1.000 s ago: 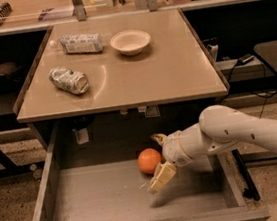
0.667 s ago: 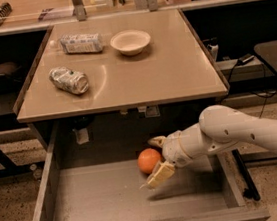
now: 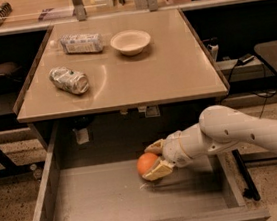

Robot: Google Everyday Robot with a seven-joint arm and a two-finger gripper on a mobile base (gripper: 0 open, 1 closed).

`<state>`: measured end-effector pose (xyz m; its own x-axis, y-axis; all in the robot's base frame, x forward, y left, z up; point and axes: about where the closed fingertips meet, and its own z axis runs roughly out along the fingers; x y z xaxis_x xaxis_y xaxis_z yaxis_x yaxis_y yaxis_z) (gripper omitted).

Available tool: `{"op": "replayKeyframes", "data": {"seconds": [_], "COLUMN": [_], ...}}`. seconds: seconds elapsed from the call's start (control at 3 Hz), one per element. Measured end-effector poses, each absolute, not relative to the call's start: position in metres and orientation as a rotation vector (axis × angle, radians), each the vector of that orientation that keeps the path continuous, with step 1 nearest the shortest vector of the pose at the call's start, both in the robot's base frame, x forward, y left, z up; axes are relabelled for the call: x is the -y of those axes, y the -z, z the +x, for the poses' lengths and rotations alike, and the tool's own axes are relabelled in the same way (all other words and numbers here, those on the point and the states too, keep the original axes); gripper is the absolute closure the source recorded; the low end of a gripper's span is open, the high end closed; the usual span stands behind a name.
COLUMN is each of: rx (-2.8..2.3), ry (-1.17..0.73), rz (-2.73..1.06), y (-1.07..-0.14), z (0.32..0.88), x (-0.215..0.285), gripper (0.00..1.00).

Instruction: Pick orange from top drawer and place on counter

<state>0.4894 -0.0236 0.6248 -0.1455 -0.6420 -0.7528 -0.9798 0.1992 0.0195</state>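
The orange [image 3: 145,163] lies on the scuffed grey floor of the open top drawer [image 3: 104,202], right of its middle. My gripper [image 3: 150,163] reaches in from the right on a white arm. Its two tan fingers [image 3: 158,171] sit against the orange's far and near sides, closed on it. The orange still appears to rest on the drawer floor. The tan counter [image 3: 144,76] spreads above the drawer.
On the counter stand a white bowl [image 3: 130,42], a crushed can [image 3: 69,80] on its side and a plastic bottle on its side [image 3: 82,43] at the back left. The drawer's right wall [image 3: 232,184] runs close under my arm. A dark chair [image 3: 276,60] is at the right.
The fingers have drawn together from a wide straddle onto the orange, and the gripper has shifted slightly left. The orange has hardly moved.
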Motion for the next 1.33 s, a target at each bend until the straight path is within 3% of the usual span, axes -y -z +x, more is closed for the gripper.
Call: {"op": "replayKeyframes", "data": {"seconds": [0.33, 0.67, 1.33], "rx": [-1.865, -1.865, -1.860], "ry": [-0.708, -0.708, -0.677], "rz": [-1.510, -1.510, -1.499], "y": [-0.625, -0.625, -0.639], "z": [0.489, 0.489, 0.489], "x": [0.024, 0.024, 0.022], "gripper": [0.90, 1.00, 1.00]}}
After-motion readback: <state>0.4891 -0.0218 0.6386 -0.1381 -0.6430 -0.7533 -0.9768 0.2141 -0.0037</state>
